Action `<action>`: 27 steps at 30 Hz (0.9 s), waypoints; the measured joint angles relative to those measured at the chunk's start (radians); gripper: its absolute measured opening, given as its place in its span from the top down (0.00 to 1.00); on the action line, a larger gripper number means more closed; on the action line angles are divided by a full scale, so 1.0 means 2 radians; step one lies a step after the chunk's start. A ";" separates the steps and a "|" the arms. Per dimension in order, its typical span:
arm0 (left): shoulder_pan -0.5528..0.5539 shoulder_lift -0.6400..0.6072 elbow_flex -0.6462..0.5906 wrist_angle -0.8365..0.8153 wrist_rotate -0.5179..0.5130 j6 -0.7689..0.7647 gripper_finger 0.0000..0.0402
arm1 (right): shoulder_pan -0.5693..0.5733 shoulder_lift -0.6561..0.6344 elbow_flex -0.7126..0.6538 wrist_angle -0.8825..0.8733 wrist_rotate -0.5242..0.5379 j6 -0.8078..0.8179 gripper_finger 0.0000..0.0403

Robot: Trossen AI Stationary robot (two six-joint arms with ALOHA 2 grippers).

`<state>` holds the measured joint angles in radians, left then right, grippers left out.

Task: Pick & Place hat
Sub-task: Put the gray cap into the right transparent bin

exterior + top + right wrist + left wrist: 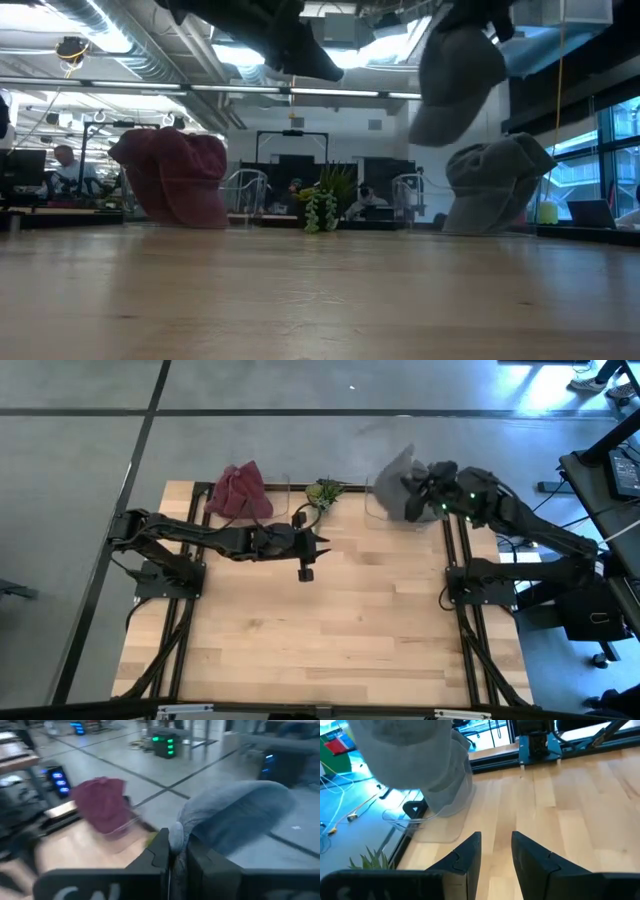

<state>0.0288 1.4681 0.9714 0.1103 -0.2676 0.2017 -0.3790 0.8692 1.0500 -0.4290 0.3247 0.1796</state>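
A grey hat (455,85) hangs in the air from my right gripper (175,851), which is shut on it near the table's far right corner (415,488). Below and behind it a second grey hat (497,185) sits on a clear stand (422,825). A dark red hat (240,490) rests on another clear stand at the far left. My left gripper (496,847) hovers over the table's middle (305,552), open with a narrow gap and holding nothing. My right gripper pinches the grey hat's edge (176,834) between its two fingers. The hat bulges out past the fingertips in the right wrist view. In the low view the hat hangs below the gripper, lifted clear of the table and of the stand.
A small green plant (325,492) stands at the far edge between the two stands. Bare wood (330,630) spreads over the table's middle and near side. Black frame rails (455,560) run along the table's left and right sides.
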 joint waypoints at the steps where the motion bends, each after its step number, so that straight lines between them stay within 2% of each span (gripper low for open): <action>1: 0.000 0.000 0.000 0.000 0.000 -0.005 0.74 | -0.013 0.004 0.000 0.004 -0.001 -0.007 0.94; 7: 0.000 0.000 0.000 -0.001 0.000 -0.027 0.75 | -0.088 0.036 0.000 0.001 -0.001 -0.029 0.94; 12: -0.001 0.000 0.000 -0.001 0.000 -0.030 0.75 | -0.129 0.071 0.000 -0.003 -0.001 -0.029 0.94; 21: -0.001 0.000 0.000 -0.020 0.000 -0.031 0.75 | -0.153 0.134 0.000 -0.023 0.001 -0.005 0.94; 27: -0.001 0.000 0.000 -0.020 0.000 -0.031 0.75 | -0.153 0.171 0.000 -0.029 0.035 -0.003 0.94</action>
<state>0.0273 1.4689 0.9714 0.0708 -0.2676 0.1402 -0.6857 1.2118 1.0492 -0.4872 0.3952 0.1730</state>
